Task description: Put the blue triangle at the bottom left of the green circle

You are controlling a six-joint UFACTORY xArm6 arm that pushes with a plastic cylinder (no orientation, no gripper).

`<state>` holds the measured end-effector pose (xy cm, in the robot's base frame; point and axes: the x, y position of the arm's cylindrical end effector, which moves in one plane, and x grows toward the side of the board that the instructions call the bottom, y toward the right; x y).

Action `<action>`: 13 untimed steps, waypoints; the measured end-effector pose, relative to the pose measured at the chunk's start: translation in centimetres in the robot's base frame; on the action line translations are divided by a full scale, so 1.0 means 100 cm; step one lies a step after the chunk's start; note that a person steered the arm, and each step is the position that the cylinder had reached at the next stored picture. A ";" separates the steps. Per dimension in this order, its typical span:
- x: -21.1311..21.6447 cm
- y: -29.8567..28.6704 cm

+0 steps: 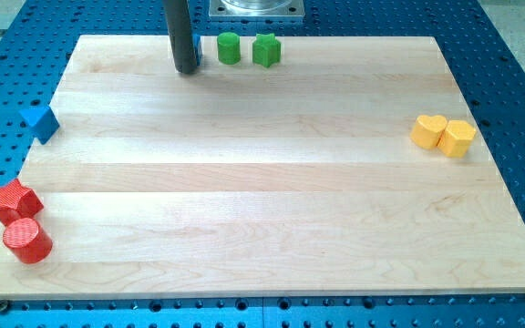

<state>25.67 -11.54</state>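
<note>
Peeking out just right of my tip [187, 69], a mostly hidden blue block [198, 52] sits just left of the green circle [229, 48]. There is no gripper, just the rod.

board [272, 182]: pale wood, smooth, matt, as I see it
table [509, 82]: blue perforated metal
my rod [180, 32]: dark, slightly glossy
red cylinder [27, 240]: ridged plastic

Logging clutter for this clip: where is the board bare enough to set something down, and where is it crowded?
The whole middle is bare, bordered by the yellow blocks at the view's right and the red blocks at its lower left. The bottom edge right of the reds is free too. Crowded: the top edge, where my tip stands just left of the green circle and green star. A blue block sits at the left edge.
</note>
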 end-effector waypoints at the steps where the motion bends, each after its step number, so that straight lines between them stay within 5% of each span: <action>1: -0.002 -0.049; 2: 0.045 -0.156; 3: 0.034 -0.189; 4: 0.040 -0.189; 5: 0.110 -0.189; 6: 0.132 -0.189; 7: 0.151 -0.134; 8: 0.131 -0.094; 9: 0.085 -0.186; 11: 0.214 -0.171; 12: 0.188 -0.114; 13: 0.111 -0.059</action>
<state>36.75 -17.47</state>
